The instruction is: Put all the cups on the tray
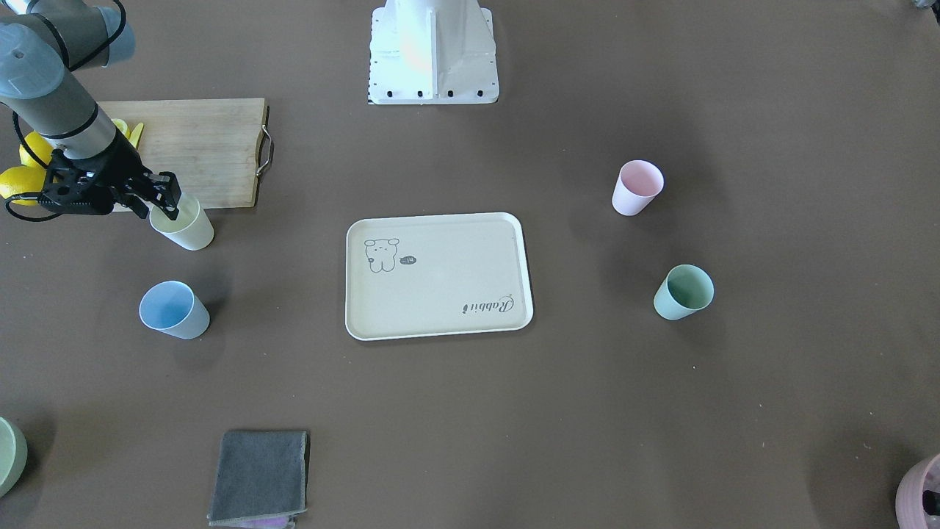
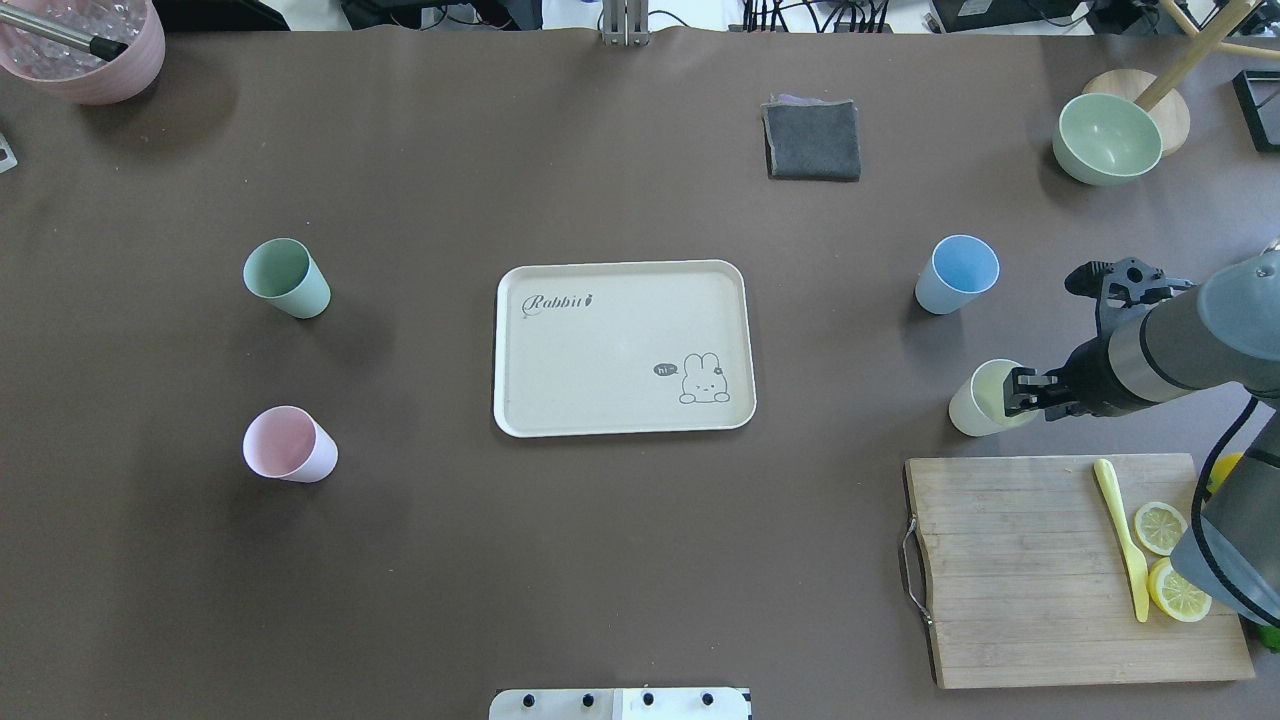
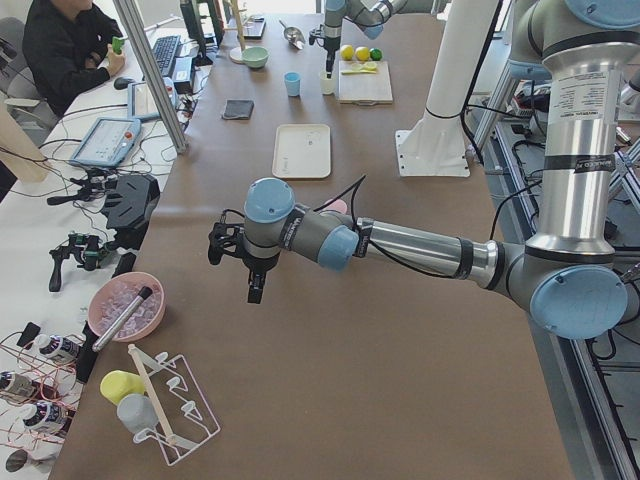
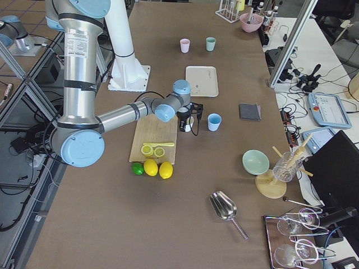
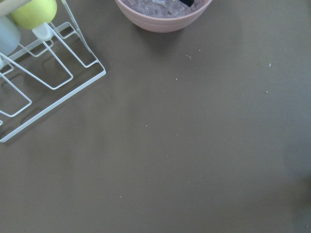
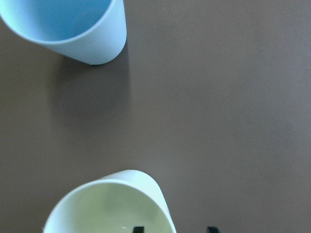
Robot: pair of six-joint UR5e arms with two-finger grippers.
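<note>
Over the table's left end, near a pink bowl (image 3: 125, 305): left gripper (image 3: 240, 265), finger state impossible to tell. Toward the left edge: mint green cup (image 2: 287, 278) and pink cup (image 2: 290, 445), upright, well apart. At centre: tray (image 2: 600, 350). Toward the right edge: light blue cup (image 2: 956, 274), then pale yellow cup (image 2: 972, 414), right gripper (image 2: 1018, 392) parted astride its rim, one finger inside, one outside. At the near right corner: cutting board (image 2: 1010, 570).

Overhead and front-facing cameras looked steeply down from opposite sides, sharing the tray (image 2: 600, 340); side cameras viewed the scene lengthwise.
</note>
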